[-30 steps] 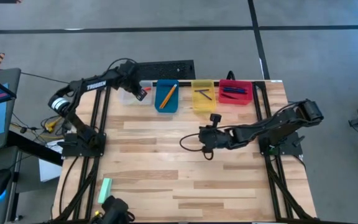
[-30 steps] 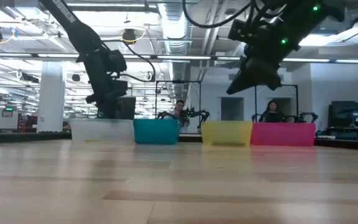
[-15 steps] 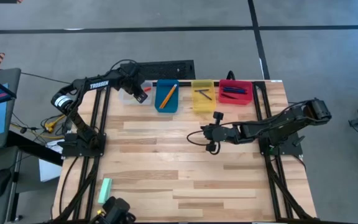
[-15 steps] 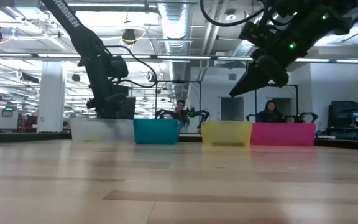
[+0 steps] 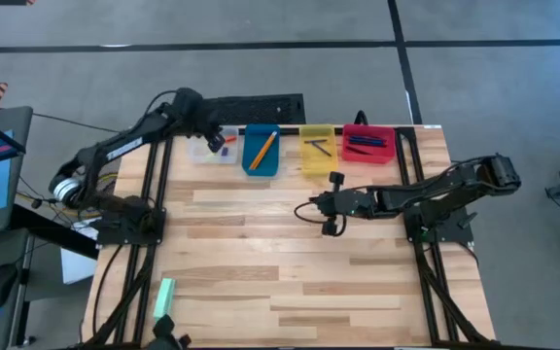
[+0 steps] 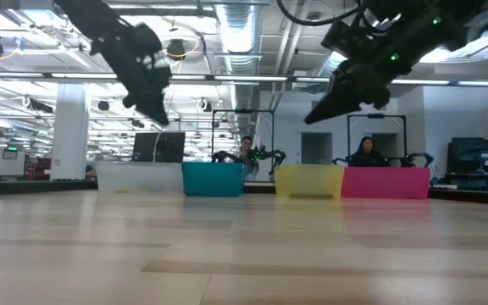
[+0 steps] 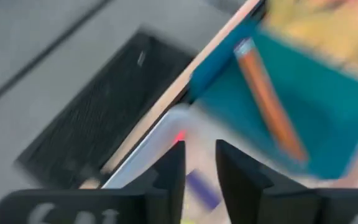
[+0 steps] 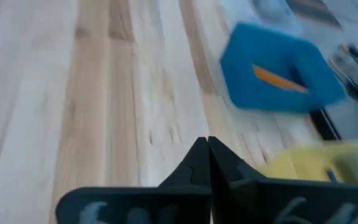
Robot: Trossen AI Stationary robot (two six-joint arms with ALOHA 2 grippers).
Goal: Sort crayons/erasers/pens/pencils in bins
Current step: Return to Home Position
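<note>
Four bins stand in a row at the table's far edge: clear (image 5: 202, 154), blue (image 5: 261, 163), yellow (image 5: 318, 165), red (image 5: 367, 156). The clear bin holds small erasers, one red (image 7: 179, 135) and one bluish (image 7: 201, 186). An orange pencil (image 5: 262, 149) lies in the blue bin, thin sticks (image 5: 317, 147) in the yellow one, dark pens (image 5: 366, 143) in the red one. My left gripper (image 7: 199, 149) hangs open and empty above the clear bin (image 6: 138, 176). My right gripper (image 8: 205, 142) is shut and empty, above the table's middle (image 5: 314, 205), tipped a little downward.
A black keyboard (image 5: 256, 105) lies just beyond the far edge, behind the bins. A green block (image 5: 164, 295) rests on the table near its left near corner. Bare wooden table (image 5: 290, 272) stretches between the bins and the near edge. People sit in the room behind.
My left gripper has risen from down inside the clear bin to well above its rim. My right gripper has tipped up from pointing steeply down toward level.
</note>
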